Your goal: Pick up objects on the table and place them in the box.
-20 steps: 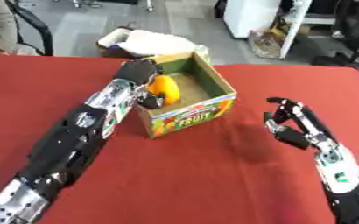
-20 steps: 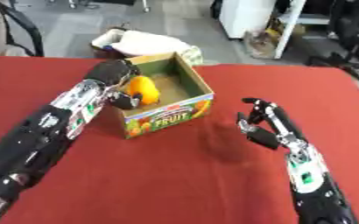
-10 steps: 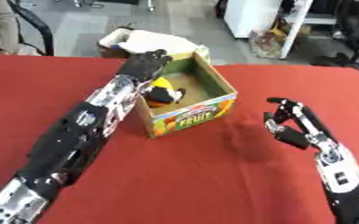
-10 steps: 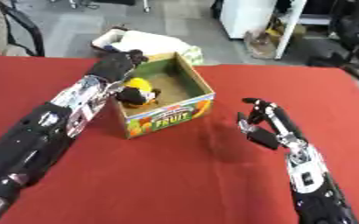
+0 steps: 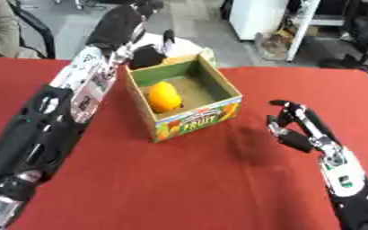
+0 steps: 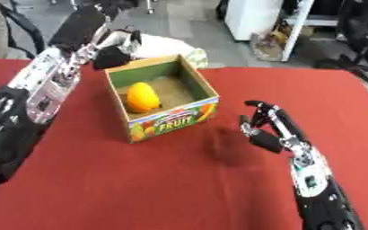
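Box (image 5: 195, 117) holds yellow fruit (image 5: 164, 97); left hand (image 5: 128, 20) raised behind; red table (image 5: 179, 179).

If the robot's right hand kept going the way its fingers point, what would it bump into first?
Probably the fruit box. The right hand points up and left across bare red table toward the box's near corner, though depth is hard to judge.

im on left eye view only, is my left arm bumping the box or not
Observer: No. The right eye view shows a strip of red table between the left arm and the left wall of the box.
Operator: ok and that white thing behind the box, is it on the table
Observer: It looks off the table. The right eye view shows more of the white bundle, lying beyond the table's far edge.
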`<state>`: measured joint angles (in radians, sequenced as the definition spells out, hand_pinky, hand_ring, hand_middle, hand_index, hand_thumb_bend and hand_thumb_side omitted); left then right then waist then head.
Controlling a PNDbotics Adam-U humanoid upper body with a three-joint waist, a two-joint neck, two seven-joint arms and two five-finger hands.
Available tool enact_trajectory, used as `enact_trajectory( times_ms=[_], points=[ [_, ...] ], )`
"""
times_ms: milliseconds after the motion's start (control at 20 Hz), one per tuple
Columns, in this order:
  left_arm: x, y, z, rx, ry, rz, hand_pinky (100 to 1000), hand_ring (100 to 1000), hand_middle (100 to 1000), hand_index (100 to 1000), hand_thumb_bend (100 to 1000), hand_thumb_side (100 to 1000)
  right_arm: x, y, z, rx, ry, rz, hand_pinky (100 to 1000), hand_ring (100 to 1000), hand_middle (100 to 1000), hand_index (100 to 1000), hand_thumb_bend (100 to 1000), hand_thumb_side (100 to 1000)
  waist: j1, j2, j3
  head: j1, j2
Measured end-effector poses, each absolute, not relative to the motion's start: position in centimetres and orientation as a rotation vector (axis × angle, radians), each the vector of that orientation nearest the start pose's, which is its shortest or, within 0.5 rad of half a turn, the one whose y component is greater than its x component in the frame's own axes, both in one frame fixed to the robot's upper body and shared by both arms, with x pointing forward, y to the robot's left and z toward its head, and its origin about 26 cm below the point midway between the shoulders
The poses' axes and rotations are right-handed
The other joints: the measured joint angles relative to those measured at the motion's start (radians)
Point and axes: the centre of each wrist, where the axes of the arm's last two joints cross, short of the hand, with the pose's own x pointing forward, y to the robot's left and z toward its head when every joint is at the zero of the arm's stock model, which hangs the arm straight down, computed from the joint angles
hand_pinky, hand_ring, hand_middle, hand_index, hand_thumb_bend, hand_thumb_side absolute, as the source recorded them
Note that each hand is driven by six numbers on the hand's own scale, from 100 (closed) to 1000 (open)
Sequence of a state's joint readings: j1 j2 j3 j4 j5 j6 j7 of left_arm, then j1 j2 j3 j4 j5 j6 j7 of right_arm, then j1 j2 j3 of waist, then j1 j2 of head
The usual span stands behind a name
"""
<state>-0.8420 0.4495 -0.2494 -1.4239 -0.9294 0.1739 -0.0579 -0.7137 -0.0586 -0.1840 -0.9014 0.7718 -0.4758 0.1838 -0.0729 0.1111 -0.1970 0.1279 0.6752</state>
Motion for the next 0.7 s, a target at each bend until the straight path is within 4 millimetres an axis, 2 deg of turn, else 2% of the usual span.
enact_trajectory(
  times_ms=[150, 350, 550, 700],
  points=[
    [40.5, 23.0, 25.2, 1.298, -1.861, -1.011, 754, 783, 829, 919, 100, 649, 44.6, -21.8, 5.0, -0.338, -1.853, 0.990, 593, 602, 419, 883, 100, 582, 0.000, 0.000, 0.005, -0.007, 0.000],
    [38.4, 25.1, 24.7, 1.303, -1.888, -0.888, 731, 760, 807, 908, 100, 664, 44.6, -22.1, 5.0, -0.346, -1.851, 0.990, 593, 601, 418, 883, 100, 580, 0.000, 0.000, 0.009, -0.008, 0.000],
    [36.2, 26.2, 23.6, 1.260, -1.885, -0.787, 719, 755, 802, 905, 100, 691, 44.7, -22.2, 5.2, -0.353, -1.852, 0.984, 593, 601, 418, 883, 100, 581, 0.000, 0.005, 0.016, -0.013, 0.000],
    [34.4, 26.4, 22.6, 1.203, -1.868, -0.735, 700, 733, 776, 898, 100, 746, 44.7, -22.4, 5.3, -0.358, -1.855, 0.982, 593, 601, 418, 883, 100, 575, 0.001, 0.006, 0.018, -0.016, 0.000]
  ],
)
